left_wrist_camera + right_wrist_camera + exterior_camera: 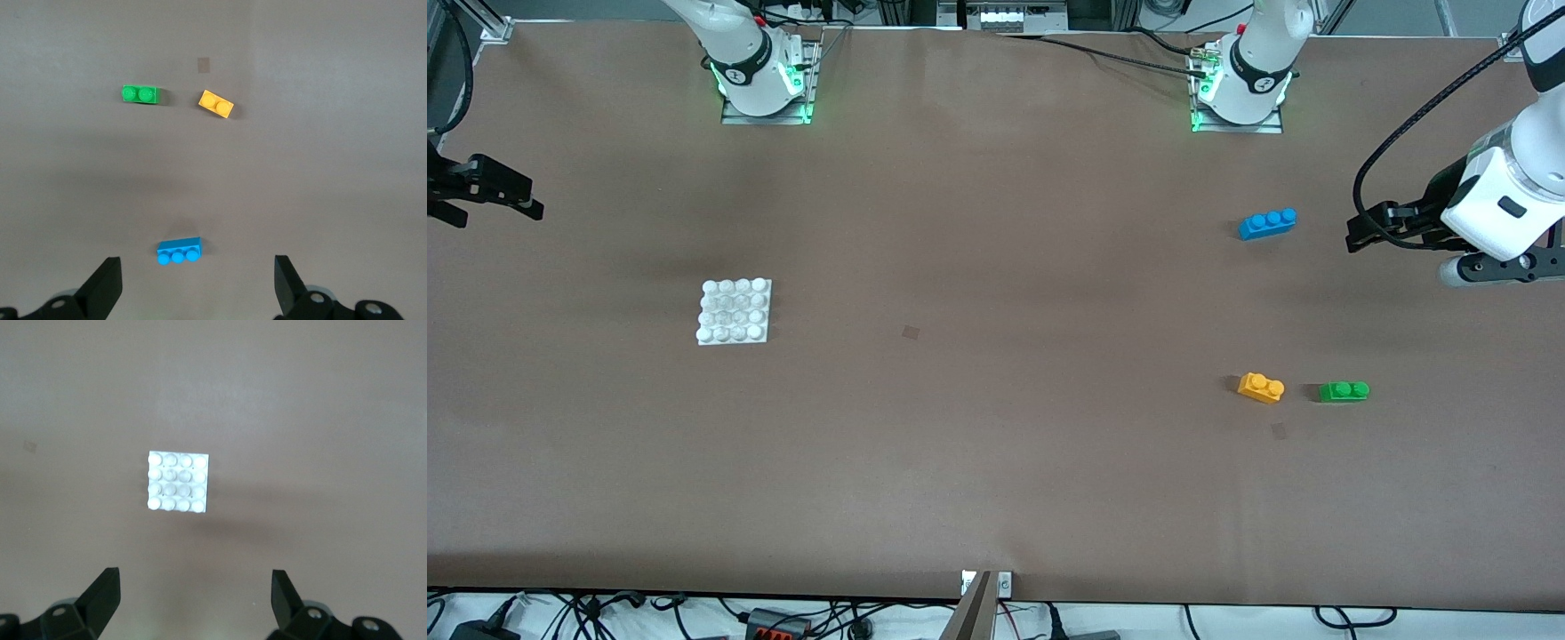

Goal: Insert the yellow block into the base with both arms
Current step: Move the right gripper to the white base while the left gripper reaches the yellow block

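The yellow block (pixel 1261 388) lies on the table toward the left arm's end, beside a green brick; it also shows in the left wrist view (pixel 216 104). The base (pixel 735 311), a white studded plate, lies toward the right arm's end and shows in the right wrist view (pixel 178 482). My left gripper (pixel 1356 236) hangs open and empty over bare table at the left arm's end; its open fingers show in the left wrist view (pixel 198 283). My right gripper (pixel 503 213) hangs open and empty over the table at the right arm's end, apart from the base (pixel 195 597).
A green two-stud brick (pixel 1344 391) (pixel 141 95) lies beside the yellow block, toward the left arm's end. A blue three-stud brick (pixel 1267 223) (pixel 179 251) lies farther from the front camera than both. The brown table (pixel 996 400) spreads wide between the bricks and the base.
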You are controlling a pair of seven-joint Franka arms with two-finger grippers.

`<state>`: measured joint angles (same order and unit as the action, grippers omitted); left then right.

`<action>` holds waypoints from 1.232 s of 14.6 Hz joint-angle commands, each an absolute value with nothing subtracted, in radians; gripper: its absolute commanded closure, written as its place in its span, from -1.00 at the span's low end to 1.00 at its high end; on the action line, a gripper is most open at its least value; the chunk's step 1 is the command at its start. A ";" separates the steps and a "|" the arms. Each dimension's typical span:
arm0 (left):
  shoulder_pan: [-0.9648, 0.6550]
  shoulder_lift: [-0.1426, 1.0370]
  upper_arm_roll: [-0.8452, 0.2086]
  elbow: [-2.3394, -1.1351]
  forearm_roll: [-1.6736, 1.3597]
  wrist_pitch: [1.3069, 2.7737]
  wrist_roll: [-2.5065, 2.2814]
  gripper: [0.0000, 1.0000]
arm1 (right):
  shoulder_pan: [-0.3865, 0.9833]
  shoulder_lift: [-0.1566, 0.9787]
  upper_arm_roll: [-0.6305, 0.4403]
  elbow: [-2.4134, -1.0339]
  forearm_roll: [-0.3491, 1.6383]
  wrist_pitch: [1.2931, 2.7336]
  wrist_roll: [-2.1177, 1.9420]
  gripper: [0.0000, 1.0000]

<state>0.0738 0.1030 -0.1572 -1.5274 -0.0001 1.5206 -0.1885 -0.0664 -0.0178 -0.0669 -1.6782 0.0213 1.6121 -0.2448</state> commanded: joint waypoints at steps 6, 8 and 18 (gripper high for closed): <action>0.051 0.202 -0.167 -1.529 0.003 1.586 -0.178 -1.00 | -0.083 0.190 -0.060 -1.706 0.057 1.629 -0.218 -1.00; 0.045 0.263 -0.169 -1.539 0.005 1.658 -0.178 -1.00 | -0.071 0.241 -0.058 -1.739 0.061 1.734 -0.200 -1.00; 0.058 0.547 -0.164 -1.548 0.089 2.035 0.182 -1.00 | 0.005 0.307 -0.055 -2.184 0.147 2.390 -0.152 -1.00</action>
